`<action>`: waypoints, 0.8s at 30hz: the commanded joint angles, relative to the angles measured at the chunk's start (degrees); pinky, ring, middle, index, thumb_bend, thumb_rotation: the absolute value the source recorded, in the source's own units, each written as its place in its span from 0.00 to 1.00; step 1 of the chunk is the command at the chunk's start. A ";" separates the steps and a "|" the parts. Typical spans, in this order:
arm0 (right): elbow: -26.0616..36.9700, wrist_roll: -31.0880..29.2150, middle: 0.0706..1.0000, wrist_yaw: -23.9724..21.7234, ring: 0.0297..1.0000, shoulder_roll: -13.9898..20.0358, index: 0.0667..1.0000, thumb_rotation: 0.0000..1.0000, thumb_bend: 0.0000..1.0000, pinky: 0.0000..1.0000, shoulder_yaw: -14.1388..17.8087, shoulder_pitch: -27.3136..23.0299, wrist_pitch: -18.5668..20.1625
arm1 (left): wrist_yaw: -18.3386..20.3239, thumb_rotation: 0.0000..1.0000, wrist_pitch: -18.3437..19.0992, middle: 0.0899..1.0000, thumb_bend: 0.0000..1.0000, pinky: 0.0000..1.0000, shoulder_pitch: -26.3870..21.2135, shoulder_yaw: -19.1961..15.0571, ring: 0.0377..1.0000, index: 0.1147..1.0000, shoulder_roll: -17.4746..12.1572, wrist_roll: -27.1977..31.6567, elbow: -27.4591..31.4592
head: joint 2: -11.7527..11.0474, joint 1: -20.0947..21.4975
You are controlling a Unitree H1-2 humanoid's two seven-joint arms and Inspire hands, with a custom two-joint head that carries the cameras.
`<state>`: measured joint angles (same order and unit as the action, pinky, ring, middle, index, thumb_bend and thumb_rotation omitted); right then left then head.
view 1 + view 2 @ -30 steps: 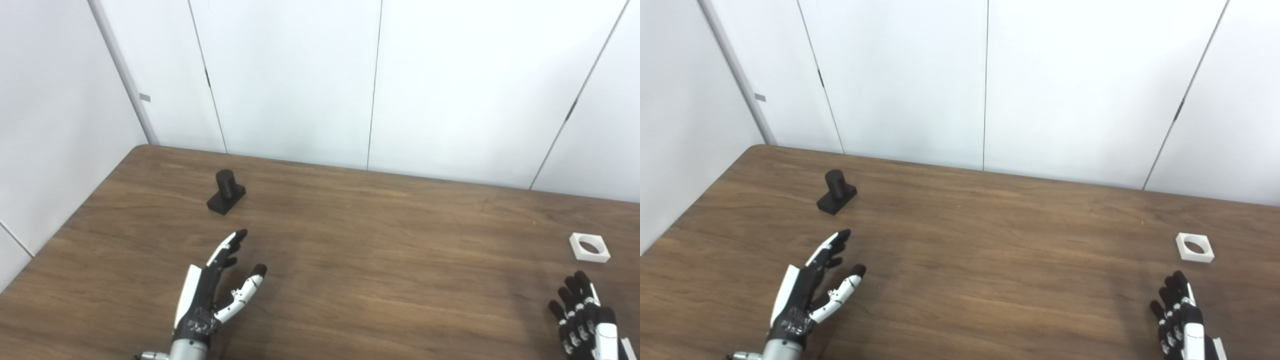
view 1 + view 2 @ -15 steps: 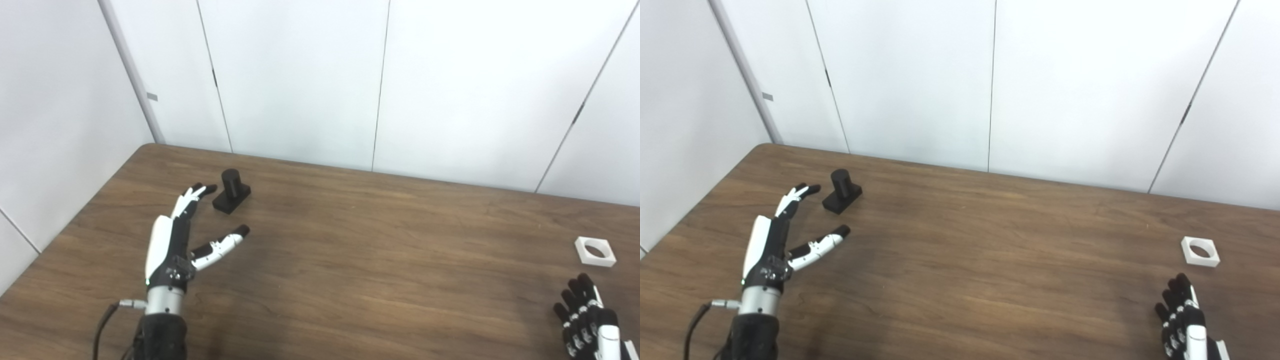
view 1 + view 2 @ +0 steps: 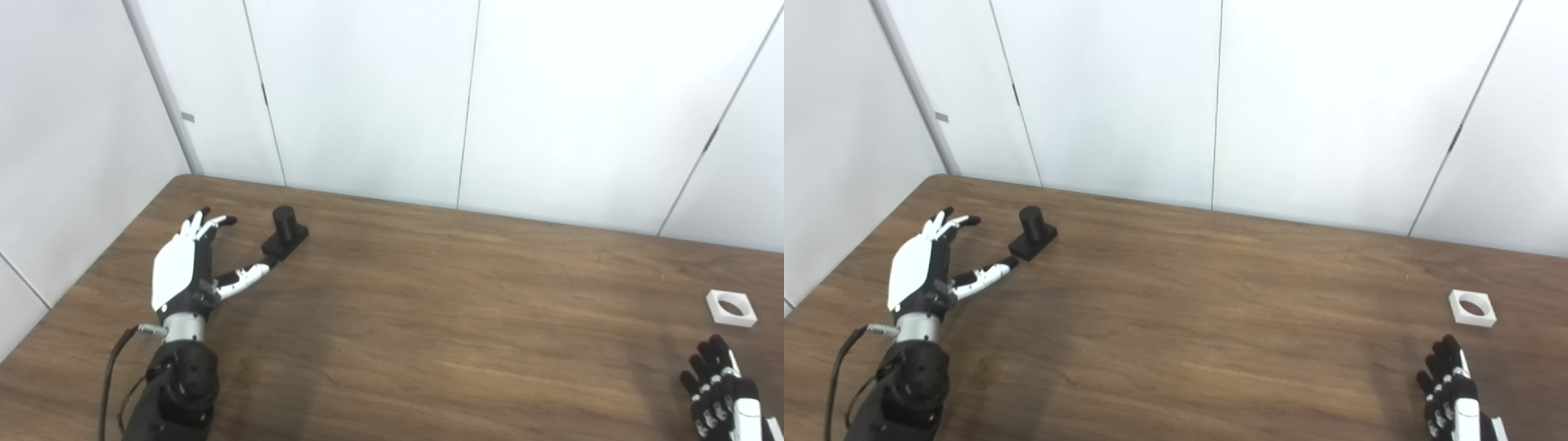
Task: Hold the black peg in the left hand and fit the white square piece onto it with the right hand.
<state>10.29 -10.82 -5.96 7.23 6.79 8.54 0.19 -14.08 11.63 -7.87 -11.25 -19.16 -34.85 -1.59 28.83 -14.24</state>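
The black peg (image 3: pixel 285 230), a short cylinder on a rectangular base, stands on the wooden table (image 3: pixel 429 318) at the far left. My left hand (image 3: pixel 187 263) is open just left of it, fingers spread and pointing away, thumb tip close to the base's near corner; I cannot tell if it touches. The white square piece (image 3: pixel 731 307) with a round hole lies flat at the right. My right hand (image 3: pixel 719 392) is open near the bottom right corner, partly cut off, a short way in front of the white piece.
White wall panels (image 3: pixel 367 98) stand close behind the table and along its left side. The table's far edge (image 3: pixel 465 209) runs just behind the peg. A black cable (image 3: pixel 113 380) hangs from my left wrist.
My left hand has moved forward and left, from the near middle-left to beside the peg, palm turning toward it. My right hand has hardly moved. The camera has shifted slightly.
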 commanded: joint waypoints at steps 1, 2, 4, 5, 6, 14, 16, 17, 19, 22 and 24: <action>-0.45 0.04 1.00 -0.18 1.00 0.22 1.00 1.00 0.45 1.00 -0.28 0.85 0.73 | -2.65 0.42 -0.01 0.96 0.88 1.00 -2.40 0.19 1.00 0.77 -1.76 -1.76 -0.48 | 0.11 -0.13; -0.42 -0.11 1.00 -0.27 1.00 0.19 1.00 1.00 0.45 1.00 -0.29 0.92 0.61 | -3.06 0.42 0.04 0.96 0.88 1.00 -2.95 0.47 1.00 0.77 -1.93 -1.90 -1.44 | 0.12 -0.10; -0.15 -0.16 1.00 -0.32 1.00 0.19 1.00 1.00 0.44 1.00 -0.41 1.04 0.91 | -3.63 0.43 0.13 0.95 0.88 1.00 -3.86 0.97 1.00 0.77 -2.11 -2.01 -2.91 | 0.19 0.00; -0.11 -0.15 1.00 -0.35 1.00 0.20 1.00 1.00 0.44 1.00 -0.45 1.07 0.91 | -3.82 0.42 0.17 0.95 0.88 1.00 -4.33 1.16 1.00 0.77 -2.18 -1.99 -3.69 | 0.27 0.02; -0.11 -0.04 1.00 -0.31 1.00 0.18 1.00 1.00 0.44 1.00 -0.48 1.11 0.78 | -3.86 0.42 0.36 0.95 0.88 1.00 -4.75 1.38 1.00 0.77 -2.25 -2.02 -4.38 | 0.33 0.03; 0.06 0.04 1.00 -0.36 1.00 0.11 1.00 1.00 0.45 1.00 -0.58 1.41 0.36 | -3.85 0.45 2.63 0.95 0.90 1.00 -8.14 3.40 1.00 0.77 -2.61 -2.47 -9.51 | 0.60 0.05; 0.25 -0.03 1.00 -0.37 1.00 0.08 1.00 1.00 0.44 1.00 -0.62 1.52 0.44 | -3.34 0.45 3.46 0.96 0.90 1.00 -8.87 4.04 1.00 0.78 -2.76 -2.16 -10.56 | 0.69 0.03; 0.29 -0.05 1.00 -0.36 1.00 0.08 1.00 1.00 0.44 1.00 -0.63 1.56 0.44 | -3.05 0.46 3.94 0.96 0.90 1.00 -9.20 4.38 1.00 0.79 -2.87 -2.10 -11.00 | 0.70 0.04; 0.33 -0.03 1.00 -0.34 1.00 0.08 1.00 1.00 0.44 1.00 -0.65 1.64 0.48 | -3.01 0.46 4.42 0.95 0.90 1.00 -9.90 5.00 1.00 0.79 -3.06 -2.03 -12.12 | 0.78 0.04; 0.31 -0.28 1.00 -0.41 1.00 0.02 1.00 1.00 0.44 1.00 -0.64 1.71 0.45 | -3.63 0.46 4.53 0.94 0.91 1.00 -10.95 5.84 0.99 0.78 -3.20 -1.92 -14.12 | 0.84 0.10; 0.25 -0.18 1.00 -0.39 1.00 -0.06 1.00 1.00 0.43 1.00 -0.71 1.68 0.21 | -3.61 0.46 4.98 0.94 0.92 1.00 -11.60 6.33 0.99 0.78 -3.24 -1.74 -15.09 | 0.86 0.15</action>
<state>10.70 -10.85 -5.99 7.23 6.50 9.03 0.16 -16.48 16.91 -16.84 -5.06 -20.47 -36.05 -17.43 29.62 -14.06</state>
